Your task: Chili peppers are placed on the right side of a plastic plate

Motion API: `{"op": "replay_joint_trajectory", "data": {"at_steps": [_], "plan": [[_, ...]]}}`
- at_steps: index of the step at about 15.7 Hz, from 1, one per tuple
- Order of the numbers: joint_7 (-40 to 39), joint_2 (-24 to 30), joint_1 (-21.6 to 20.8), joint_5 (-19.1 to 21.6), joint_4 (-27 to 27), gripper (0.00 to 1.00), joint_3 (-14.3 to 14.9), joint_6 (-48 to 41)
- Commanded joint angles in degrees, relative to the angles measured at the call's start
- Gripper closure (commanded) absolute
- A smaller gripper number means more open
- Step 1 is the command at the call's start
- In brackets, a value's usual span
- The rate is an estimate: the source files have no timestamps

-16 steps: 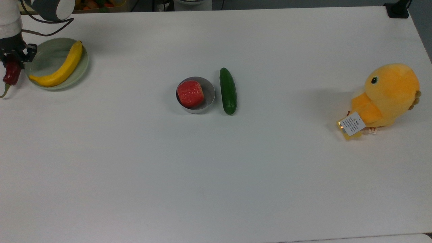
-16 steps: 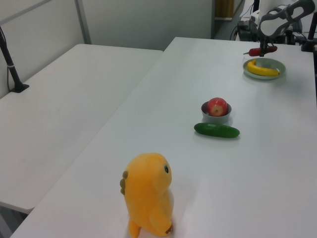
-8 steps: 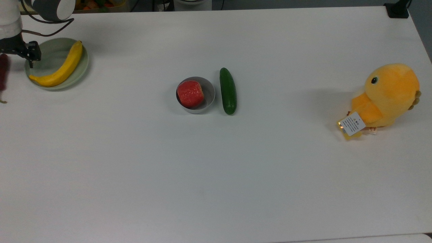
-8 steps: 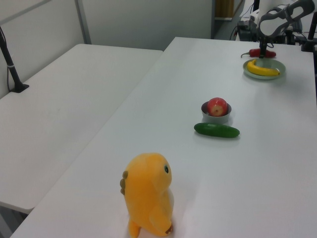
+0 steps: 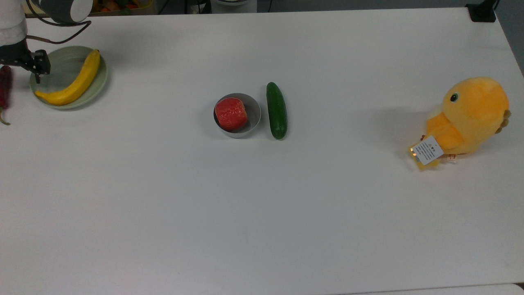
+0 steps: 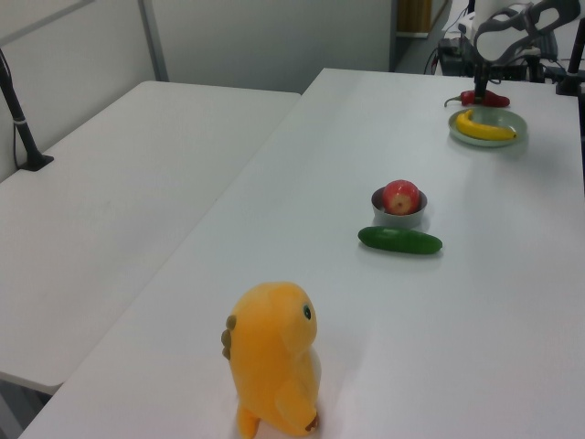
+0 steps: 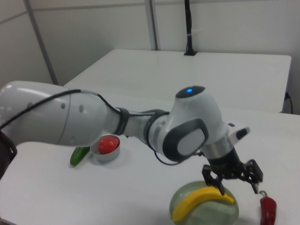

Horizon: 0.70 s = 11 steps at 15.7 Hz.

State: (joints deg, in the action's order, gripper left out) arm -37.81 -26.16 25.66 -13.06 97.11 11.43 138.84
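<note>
- Red chili pepper lies on the worktop (image 5: pixel 262 205), just left of the plastic plate (image 5: pixel 57 76) in the top view.
- End effector (image 7: pixel 233 182) hovers above the plate's left rim, fingers spread, empty.
- Banana (image 5: pixel 73 82) lies on the plate.
- Risk: end effector clips the rim while withdrawing, shifting the plate.

The white arm bends low, its black tool (image 7: pixel 233 183) pointing down with both fingers spread apart, gripping nothing.

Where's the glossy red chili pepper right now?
The glossy red chili pepper lies on the white table at the top view's left edge, just left of the pale green plate, released.
</note>
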Motion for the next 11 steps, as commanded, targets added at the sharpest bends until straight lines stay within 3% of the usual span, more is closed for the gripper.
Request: {"op": "replay_joint_trajectory", "data": {"at_steps": [1,5,8,11], "plan": [[3.0,5.8,-3.0,3.4,1.1,0.00,0.0,-7.7],[11.9,12.1,-8.2,9.4,1.1,0.00,-0.1,-18.5],[19.4,16.8,-14.7,9.9,1.1,0.00,-0.4,-26.4],[26.9,20.6,-20.1,14.6,1.1,0.00,-1.3,-28.7]]}}
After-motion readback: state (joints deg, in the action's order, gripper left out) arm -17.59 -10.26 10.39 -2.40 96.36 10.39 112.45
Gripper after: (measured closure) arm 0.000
